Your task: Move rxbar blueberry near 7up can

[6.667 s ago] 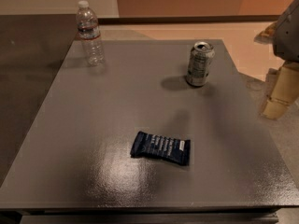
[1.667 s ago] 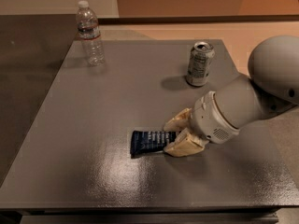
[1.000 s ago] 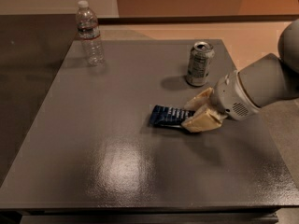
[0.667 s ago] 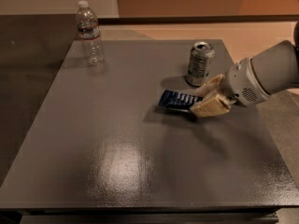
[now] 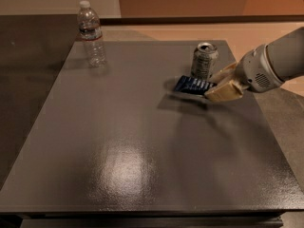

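The rxbar blueberry is a dark navy wrapper held just above the grey table, close in front of and left of the 7up can. The can stands upright at the table's back right. My gripper comes in from the right on a white arm and is shut on the bar's right end with its tan fingers. The bar casts a shadow on the table under it.
A clear plastic water bottle with a white cap stands at the table's back left. The table's right edge runs just under my arm. Beyond the table lies tan floor.
My gripper took hold of the bar at the table's front middle, lifted it and carried it back and right, up to the can.
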Robot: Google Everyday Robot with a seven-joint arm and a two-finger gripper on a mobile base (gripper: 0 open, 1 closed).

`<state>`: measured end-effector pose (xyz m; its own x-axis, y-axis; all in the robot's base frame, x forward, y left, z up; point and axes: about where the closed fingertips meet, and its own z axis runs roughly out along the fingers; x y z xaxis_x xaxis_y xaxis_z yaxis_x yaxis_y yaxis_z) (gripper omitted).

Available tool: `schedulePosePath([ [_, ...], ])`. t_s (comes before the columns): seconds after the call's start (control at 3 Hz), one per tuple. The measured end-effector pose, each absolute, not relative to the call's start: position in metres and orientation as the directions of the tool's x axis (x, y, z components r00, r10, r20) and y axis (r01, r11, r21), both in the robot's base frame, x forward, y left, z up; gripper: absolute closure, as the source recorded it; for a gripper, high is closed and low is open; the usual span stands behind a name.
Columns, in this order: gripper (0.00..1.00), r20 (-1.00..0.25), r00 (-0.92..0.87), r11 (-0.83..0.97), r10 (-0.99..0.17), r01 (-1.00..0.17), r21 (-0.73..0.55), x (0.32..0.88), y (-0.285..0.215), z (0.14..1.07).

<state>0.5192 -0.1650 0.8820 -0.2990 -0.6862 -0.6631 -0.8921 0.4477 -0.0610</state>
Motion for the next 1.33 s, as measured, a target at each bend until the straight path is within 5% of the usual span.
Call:
schedulePosePath([
  [1.33,0.12,-0.631,-0.276,0.443,-0.725,-0.888,-0.121,0.539,-0.170,0.863],
])
